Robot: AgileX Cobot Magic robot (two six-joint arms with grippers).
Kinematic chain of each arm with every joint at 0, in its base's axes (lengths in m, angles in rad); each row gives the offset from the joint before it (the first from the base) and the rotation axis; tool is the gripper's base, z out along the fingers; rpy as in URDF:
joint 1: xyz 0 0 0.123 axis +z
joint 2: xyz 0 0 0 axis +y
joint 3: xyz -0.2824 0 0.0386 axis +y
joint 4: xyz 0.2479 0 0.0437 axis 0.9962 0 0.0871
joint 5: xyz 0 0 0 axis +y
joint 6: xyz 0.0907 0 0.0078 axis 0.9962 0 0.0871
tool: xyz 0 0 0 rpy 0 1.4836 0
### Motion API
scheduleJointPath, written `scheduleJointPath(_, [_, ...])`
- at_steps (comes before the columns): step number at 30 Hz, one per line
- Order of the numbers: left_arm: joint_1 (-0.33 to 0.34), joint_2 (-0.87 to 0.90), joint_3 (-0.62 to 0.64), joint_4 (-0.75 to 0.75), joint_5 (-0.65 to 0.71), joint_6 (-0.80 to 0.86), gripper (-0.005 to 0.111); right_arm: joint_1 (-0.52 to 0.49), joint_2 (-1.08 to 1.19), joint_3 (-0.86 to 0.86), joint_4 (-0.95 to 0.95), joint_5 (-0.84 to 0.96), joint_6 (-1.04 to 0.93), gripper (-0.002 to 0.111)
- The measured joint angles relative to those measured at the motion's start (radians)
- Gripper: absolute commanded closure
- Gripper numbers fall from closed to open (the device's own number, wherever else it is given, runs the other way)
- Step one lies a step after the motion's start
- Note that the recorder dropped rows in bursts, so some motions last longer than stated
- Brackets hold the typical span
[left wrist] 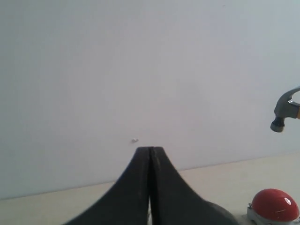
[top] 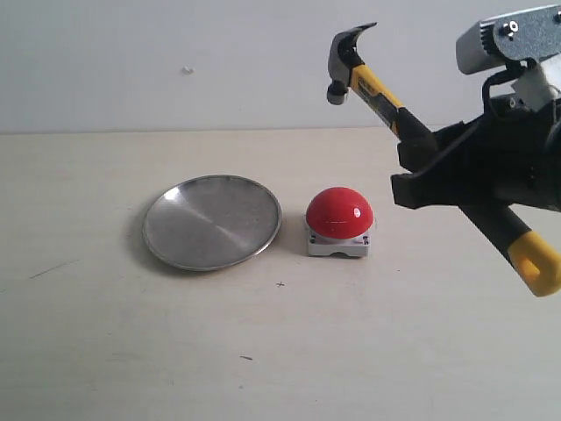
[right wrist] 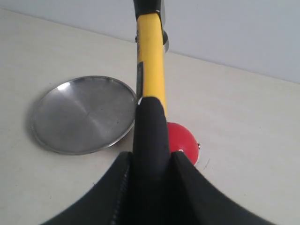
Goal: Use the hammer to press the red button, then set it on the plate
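My right gripper (top: 419, 171) (right wrist: 151, 157) is shut on the black handle of the hammer (top: 379, 88) (right wrist: 150, 70), held in the air and slanted. Its dark head (top: 344, 60) (left wrist: 285, 112) is up and to the left, above the red button (top: 339, 213) (right wrist: 183, 140) (left wrist: 274, 205). Its yellow butt end (top: 539, 263) points down to the right. The button sits on its light-grey base on the table, right of the silver plate (top: 213, 221) (right wrist: 84, 115). My left gripper (left wrist: 150, 152) is shut on nothing and does not show in the exterior view.
A pale table (top: 263, 351) runs back to a white wall (top: 175, 61). A small speck (top: 187, 70) marks the wall. The right arm's body (top: 517, 149) fills the right edge of the exterior view.
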Motion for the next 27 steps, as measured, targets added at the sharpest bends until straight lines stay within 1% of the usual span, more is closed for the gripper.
scheduleJointPath(4, [0.0, -0.012, 0.059, 0.0, -0.005, -0.018, 0.107, 0.0, -0.017, 0.047, 0.0, -0.005, 0.0, 0.108])
scheduleJointPath(9, [0.0, -0.012, 0.139, 0.0, -0.047, -0.074, 0.107, 0.0, -0.002, 0.124, 0.0, -0.014, 0.0, 0.108])
scheduleJointPath(12, [0.0, -0.012, 0.144, 0.007, -0.056, -0.085, 0.107, 0.0, 0.039, 0.163, 0.015, -0.057, 0.0, 0.108])
scheduleJointPath(15, [0.0, -0.012, 0.144, 0.03, -0.059, -0.085, 0.107, 0.0, 0.063, 0.165, 0.019, -0.127, 0.0, 0.108])
scheduleJointPath(17, [0.0, -0.012, 0.144, 0.032, -0.06, -0.085, 0.107, 0.0, 0.074, 0.125, 0.032, -0.123, -0.006, 0.108])
scheduleJointPath(19, [0.0, -0.012, 0.144, 0.037, -0.061, -0.085, 0.107, 0.0, 0.075, 0.027, 0.046, -0.057, -0.006, 0.108])
scheduleJointPath(21, [0.0, -0.012, 0.144, 0.037, -0.061, -0.085, 0.107, 0.0, 0.075, -0.033, 0.05, -0.021, -0.006, 0.108])
scheduleJointPath(24, [0.0, -0.012, 0.144, 0.037, -0.061, -0.085, 0.107, 0.0, 0.09, -0.046, 0.05, -0.009, -0.006, 0.108])
scheduleJointPath(27, [0.0, -0.012, 0.144, 0.037, -0.061, -0.085, 0.107, 0.0, 0.179, -0.047, 0.05, -0.007, -0.006, 0.108])
